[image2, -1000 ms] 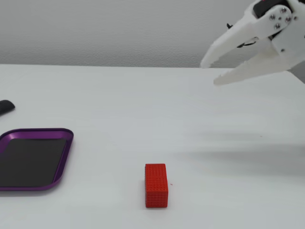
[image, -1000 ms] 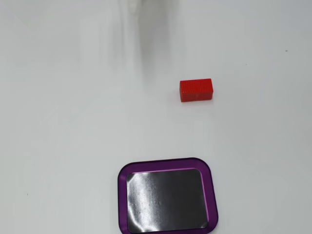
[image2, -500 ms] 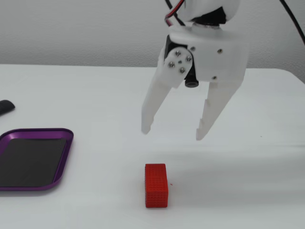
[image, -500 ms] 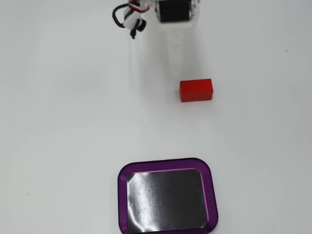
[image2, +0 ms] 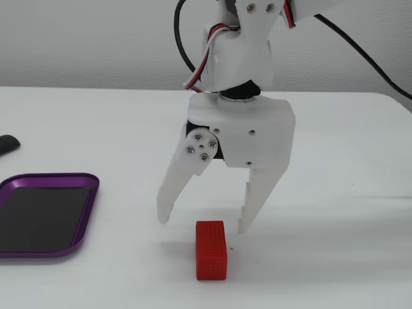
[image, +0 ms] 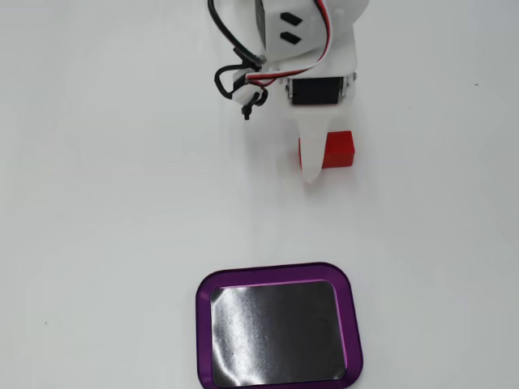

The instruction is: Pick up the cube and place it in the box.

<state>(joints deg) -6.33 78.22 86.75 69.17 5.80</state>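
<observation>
The cube (image: 337, 150) is a red textured block lying on the white table. It also shows in a fixed view from the side (image2: 211, 250), low in the middle. My white gripper (image: 310, 146) hangs over one end of it with its jaws wide open. One white finger (image: 310, 166) covers the block's left end from above. From the side, the gripper (image2: 205, 222) has its tips near the table, just behind the block, one tip to each side and not touching it. The box (image: 352, 324) is a purple-rimmed tray with a black floor, empty, at the bottom; from the side it lies at the left (image2: 87, 212).
A small black object (image2: 6, 145) lies at the left edge of the table in the side view. Black and red-white cables (image: 235, 77) hang off the arm. The table's far edge meets a pale wall behind the arm.
</observation>
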